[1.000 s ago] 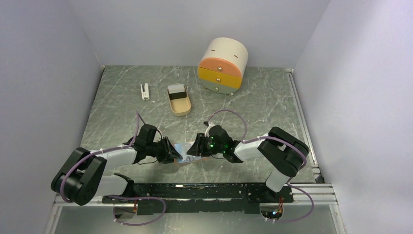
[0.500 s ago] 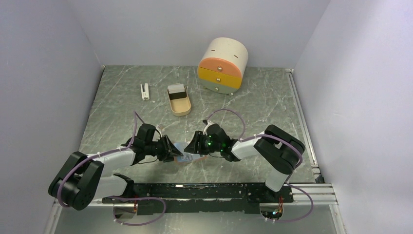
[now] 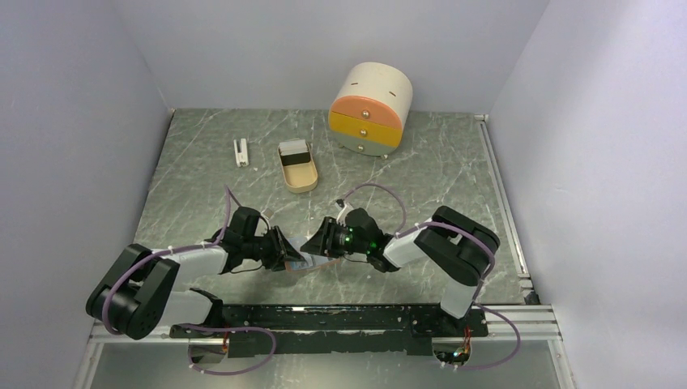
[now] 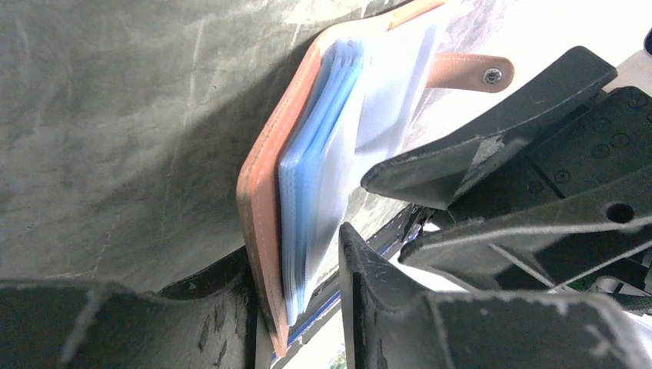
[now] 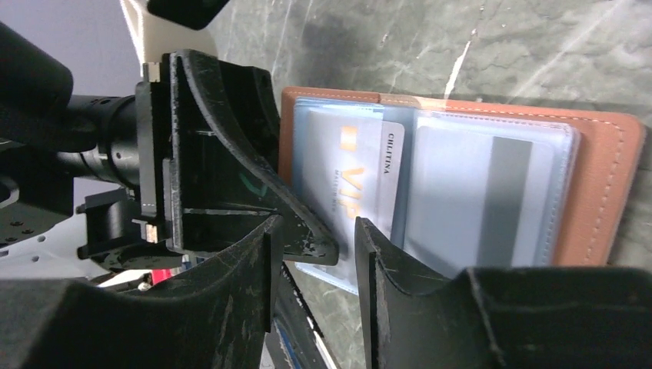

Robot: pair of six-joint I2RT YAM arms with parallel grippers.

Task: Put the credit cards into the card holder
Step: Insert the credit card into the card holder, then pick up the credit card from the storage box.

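Note:
The salmon-pink card holder (image 3: 307, 262) lies open on the table between my two grippers. My left gripper (image 3: 287, 254) is part open around its left edge; in the left wrist view the cover (image 4: 260, 201) and the blue clear pockets (image 4: 319, 154) sit between the fingers. In the right wrist view a grey-white VIP credit card (image 5: 361, 173) lies in the left pocket and a card with a grey stripe (image 5: 492, 200) in the right pocket. My right gripper (image 5: 311, 231) is part open, low over the holder's near edge (image 3: 318, 244).
A beige oval tray (image 3: 297, 168) and a small white upright block (image 3: 241, 151) stand at the back left. A round drawer cabinet (image 3: 371, 109) stands at the back. The black front rail (image 3: 324, 316) runs just in front of the arms.
My right gripper has moved left and closer over the holder, covering more of it. My left gripper has stayed on the holder's left edge.

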